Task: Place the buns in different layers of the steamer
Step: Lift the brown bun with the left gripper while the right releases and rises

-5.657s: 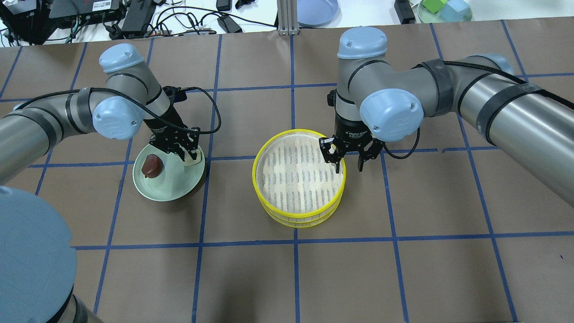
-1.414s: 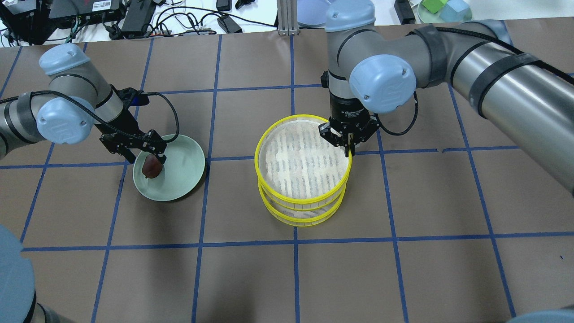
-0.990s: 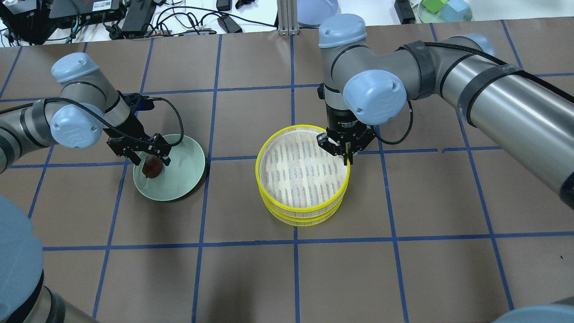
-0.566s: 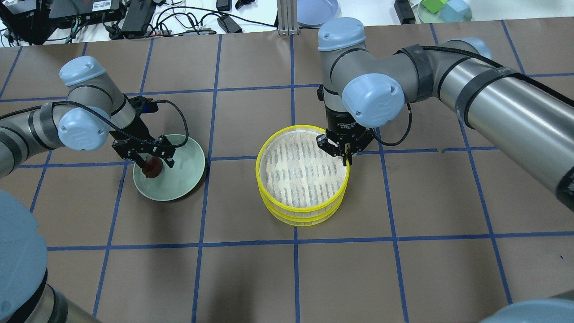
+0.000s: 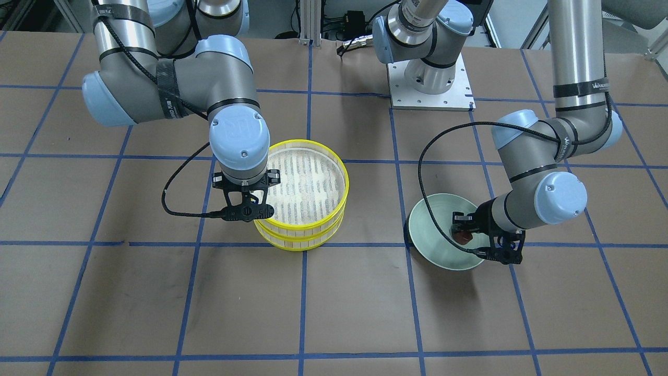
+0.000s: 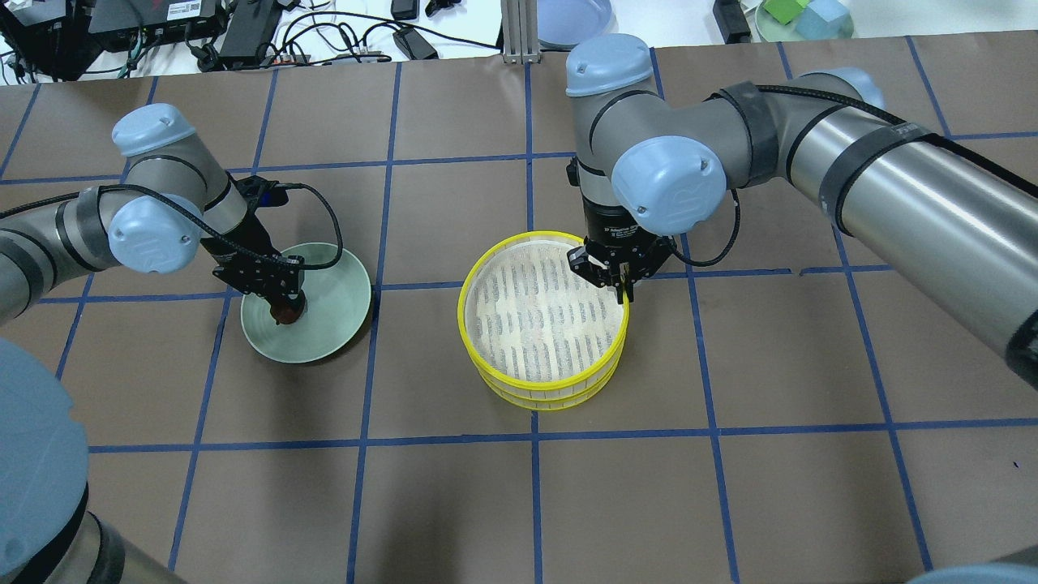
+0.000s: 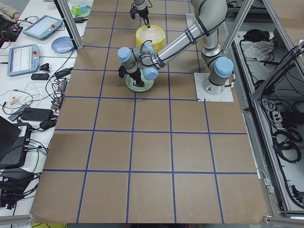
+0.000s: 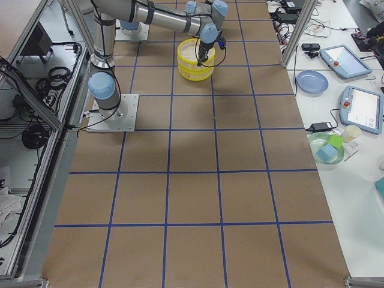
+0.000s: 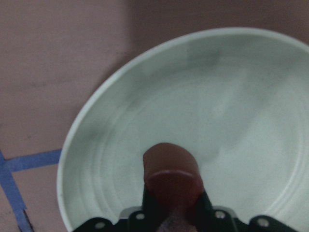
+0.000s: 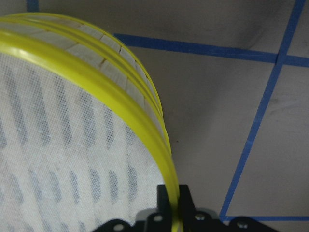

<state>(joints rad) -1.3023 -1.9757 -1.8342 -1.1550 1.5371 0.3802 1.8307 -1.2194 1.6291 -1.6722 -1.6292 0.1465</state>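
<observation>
Tabletop [image 6: 730,487]: brown, blue grid.

Steamer at centre, two tiers stacked. The top tier [image 6: 461,308] has a bare floor. The lower tier [image 6: 539,399] is covered, contents not visible.

Plate [image 6: 340,324]: pale green, on robot's left, well apart from steamer.

R arm: right gripper [image 6: 623,290] pinches top tier's yellow rim at the right edge, one finger inside, one outside.

L arm: left gripper [image 6: 282,302] is down in the plate, fingers closing either side of the dark bun [image 9: 171,171].

Judgement: L arm is nearer. The bun's route to the top tier runs toward robot's right. Bun roundish, no clear long axis.

Cream bun: not seen in any view.

Writing: arm and gripper lettering too small to read.
</observation>
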